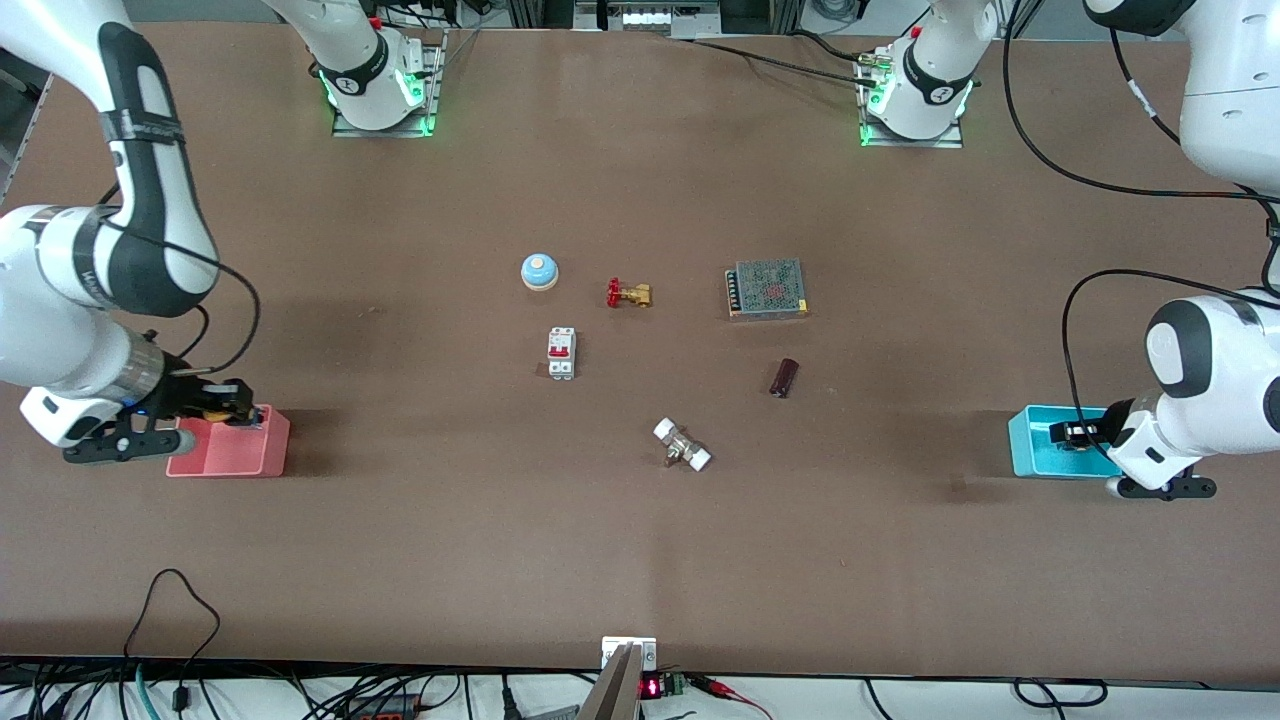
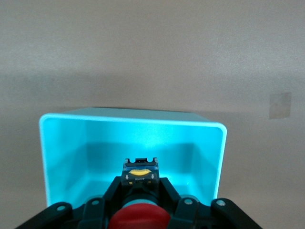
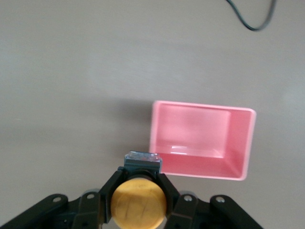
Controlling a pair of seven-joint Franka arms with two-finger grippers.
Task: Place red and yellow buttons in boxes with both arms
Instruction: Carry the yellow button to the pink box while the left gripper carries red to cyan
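My left gripper (image 1: 1070, 432) is shut on the red button (image 2: 140, 220), which has a black body with a yellow mark. It holds the button over the inside of the cyan box (image 1: 1030, 450), which takes up the lower middle of the left wrist view. My right gripper (image 1: 232, 402) is shut on the yellow button (image 3: 138, 202). It hangs over the edge of the pink box (image 1: 240, 455); in the right wrist view the button's body sits just outside the pink box's rim (image 3: 202, 106). Both boxes look empty inside.
In the middle of the table lie a pale blue bell (image 1: 539, 271), a brass valve with a red handle (image 1: 629, 294), a mesh-topped power supply (image 1: 767, 289), a white circuit breaker (image 1: 561, 353), a dark cylinder (image 1: 783, 377) and a white-ended fitting (image 1: 682, 444).
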